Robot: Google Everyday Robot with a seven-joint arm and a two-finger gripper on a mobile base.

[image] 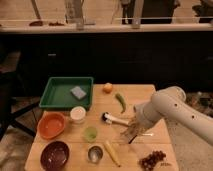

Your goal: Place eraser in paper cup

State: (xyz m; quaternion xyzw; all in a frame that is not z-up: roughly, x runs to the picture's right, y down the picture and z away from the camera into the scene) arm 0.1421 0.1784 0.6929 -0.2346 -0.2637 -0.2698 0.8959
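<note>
**Fig.** Table [148, 93] w/ one robot arm [172, 107].

**Gripper & eraser.** The gripper [133, 131] hangs low over the table, well to the right of the paper cup [77, 114] and a bit nearer the camera. Jaws are closed narrow on a tan-and-dark lump, read as the eraser [130, 128]. Grip detail is blurred, but no eraser lies elsewhere on the table.

**Handling (est.).**
- Eraser: prob. light, stiff w/ slight rubbery give, grippy, not fragile.
- Best hold is across the short sides at mid-length. It looks longer than the cup mouth, so it should go in end-first.
- Cup: thin, light and easy to tip, so release from just above w/o touching the rim.

**Counts (pos. rel. to paper cup).**
- 1 eraser.
- 3 cups: the paper cup, the green cup [90, 133] near at front-right, and the metal cup [95, 153] farther front.
- 2 bowls: the orange bowl [51, 125] just beside at front-left, and the dark bowl [55, 155] farther front.
- 1 green tray [59, 94] just behind, holding 1 sponge [77, 92].
- 1 orange fruit [107, 88] behind-right.
- 1 green pepper [121, 102] to the right.
- 1 white-handled tool [115, 119] to the right.
- 1 yellow fruit [112, 152] at front-right.
- 1 grape bunch [152, 160] at far front-right.
</note>
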